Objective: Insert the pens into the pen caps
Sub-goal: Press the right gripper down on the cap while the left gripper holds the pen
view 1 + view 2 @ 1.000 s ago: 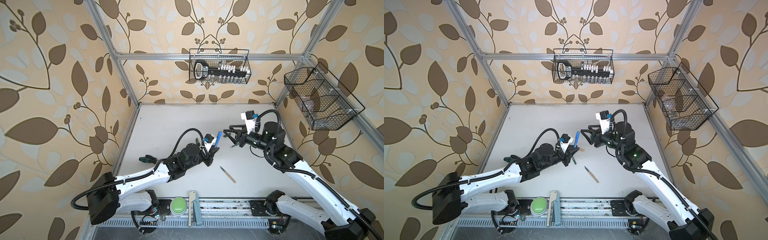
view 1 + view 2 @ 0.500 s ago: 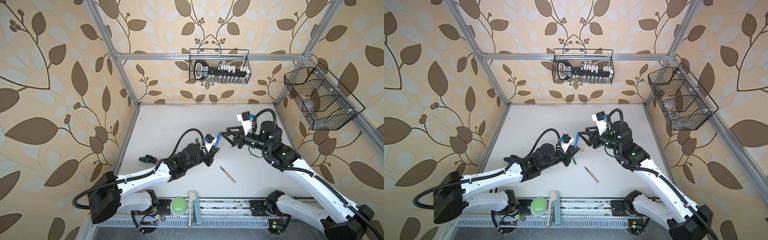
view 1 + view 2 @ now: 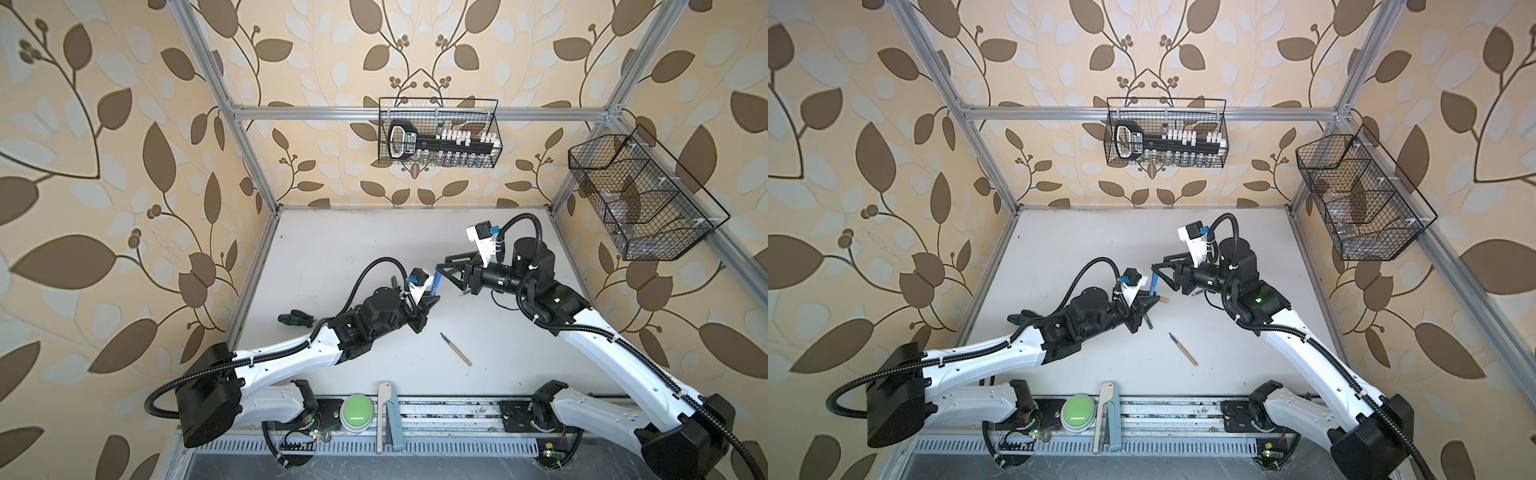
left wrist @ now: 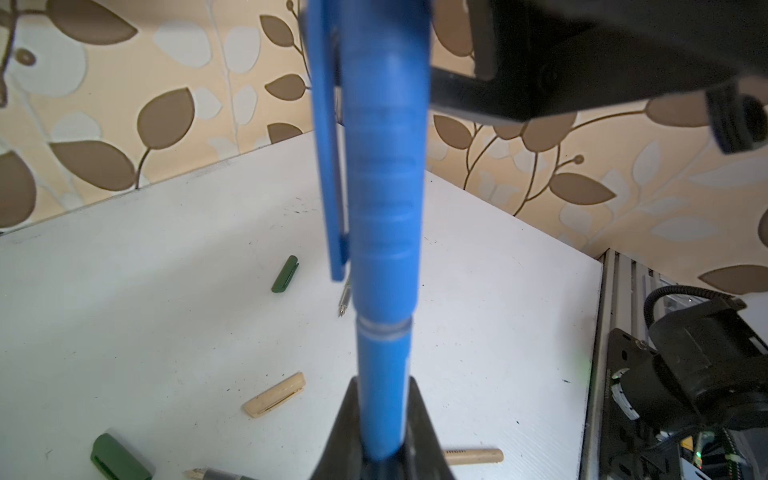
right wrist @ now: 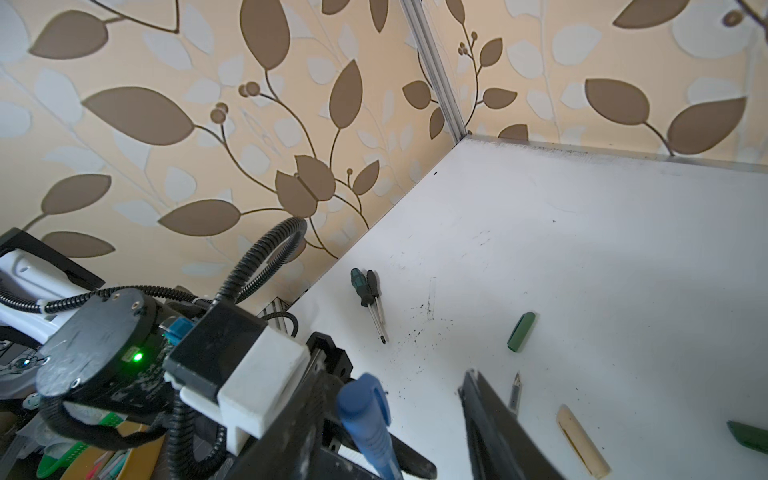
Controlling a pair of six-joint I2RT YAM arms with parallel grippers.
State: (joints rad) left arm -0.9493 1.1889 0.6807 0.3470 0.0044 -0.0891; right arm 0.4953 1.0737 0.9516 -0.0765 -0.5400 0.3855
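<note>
In both top views a marked white desk [image 3: 353,249] sits inside leaf-papered walls [image 3: 124,166]. The blue pen [image 4: 382,365], wearing its blue cap [image 4: 386,187], is raised over mid-desk and clamped in the left claw [image 4: 383,399]. The right claw [image 3: 441,272] straddles the cap's end, jaws apart.

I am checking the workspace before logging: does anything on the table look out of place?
Yes. Two small screwdrivers, one green-handled, one black-handled, lie side by side near the left edge of the white table. They are tools that this task does not need.
</note>
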